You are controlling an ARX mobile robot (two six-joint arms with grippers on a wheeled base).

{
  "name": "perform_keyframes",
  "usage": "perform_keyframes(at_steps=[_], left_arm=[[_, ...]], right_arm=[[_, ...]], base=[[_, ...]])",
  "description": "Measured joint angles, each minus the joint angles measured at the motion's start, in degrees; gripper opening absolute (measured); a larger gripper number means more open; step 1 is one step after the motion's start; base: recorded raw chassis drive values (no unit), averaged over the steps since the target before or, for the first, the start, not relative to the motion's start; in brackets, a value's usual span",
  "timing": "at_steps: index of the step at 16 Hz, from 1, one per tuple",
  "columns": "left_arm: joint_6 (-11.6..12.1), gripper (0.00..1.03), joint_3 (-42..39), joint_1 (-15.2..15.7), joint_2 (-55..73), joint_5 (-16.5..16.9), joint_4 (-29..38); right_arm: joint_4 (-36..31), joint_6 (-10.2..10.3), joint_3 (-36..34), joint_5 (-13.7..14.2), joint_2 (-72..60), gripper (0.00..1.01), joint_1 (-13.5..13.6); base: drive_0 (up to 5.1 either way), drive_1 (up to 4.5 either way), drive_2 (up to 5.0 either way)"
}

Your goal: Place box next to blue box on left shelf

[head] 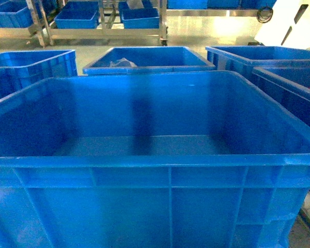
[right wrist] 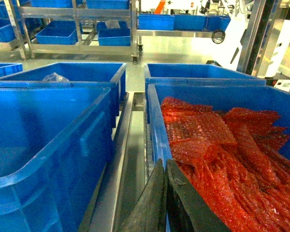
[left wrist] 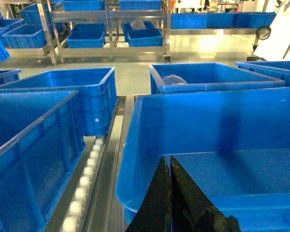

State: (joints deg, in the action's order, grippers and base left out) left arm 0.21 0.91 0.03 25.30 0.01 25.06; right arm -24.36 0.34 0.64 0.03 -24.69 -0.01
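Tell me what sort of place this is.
Probably a warehouse or factory logistics area: many blue crates, a roller conveyor between them, and metal shelving with more crates behind.

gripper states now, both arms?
Left gripper: jaws shut, holding nothing, over the empty blue crate.
Right gripper: jaws shut, holding nothing, beside the red bubble wrap.

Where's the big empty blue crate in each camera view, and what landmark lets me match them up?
Head: the empty crate fills the foreground, edge to edge.
Left wrist: the empty crate sits lower right, beside the roller track.
Right wrist: the empty crate sits lower left.
Shared landmark: the bagged crate directly behind it, holding a clear plastic bag.
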Motion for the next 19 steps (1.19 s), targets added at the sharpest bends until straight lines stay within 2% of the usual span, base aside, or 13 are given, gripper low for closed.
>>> perform_keyframes(at_steps=[6, 10, 12, 13, 14, 15, 16, 17, 19], left_arm=[[0.0, 0.01, 0.0, 0.0, -10.19, -0.04, -9.92], [0.0, 0.01, 0.0, 0.0, -13.42, -0.02, -13.22], [0.0, 0.01, 0.0, 0.0, -15.65, -0.02, -15.3], [-0.02, 0.01, 0.09, 0.0, -24.63, -0.02, -24.17], [-0.13, 0.08, 0.02, 0.0, -24.68, -0.04, -25.4], [-0.13, 0.49, 0.02, 0.0, -24.68, -0.04, -25.42], [-0.13, 0.63, 0.02, 0.0, -24.68, -0.04, -25.42], [-0.13, 0.7, 0.02, 0.0, -24.68, -0.04, -25.42], [-0.13, 0.78, 0.02, 0.0, -24.68, -0.04, -25.4]], right_arm=[[9.66, 0.0, 0.0, 0.0, 10.01, 0.02, 0.0], [12.83, 0.0, 0.0, 0.0, 13.11, 0.02, 0.0], [16.79, 0.02, 0.02, 0.0, 16.37, 0.02, 0.0], [23.61, 0.0, 0.28, 0.0, 24.35, 0.02, 0.0], [24.52, -0.04, 0.02, -0.04, 24.41, 0.06, 0.0], [24.63, -0.04, 0.02, -0.02, 24.41, 0.47, 0.0], [24.63, -0.04, 0.02, -0.04, 24.41, 0.61, 0.0], [24.63, -0.04, 0.02, -0.04, 24.41, 0.69, 0.0], [24.63, -0.04, 0.02, -0.04, 24.41, 0.76, 0.0]], base=[[0.0, 0.0, 0.0], [0.0, 0.0, 0.0], [0.0, 0.0, 0.0], [0.0, 0.0, 0.0], [0.0, 0.0, 0.0], [0.0, 0.0, 0.0], [0.0, 0.0, 0.0], [0.0, 0.0, 0.0], [0.0, 0.0, 0.0]])
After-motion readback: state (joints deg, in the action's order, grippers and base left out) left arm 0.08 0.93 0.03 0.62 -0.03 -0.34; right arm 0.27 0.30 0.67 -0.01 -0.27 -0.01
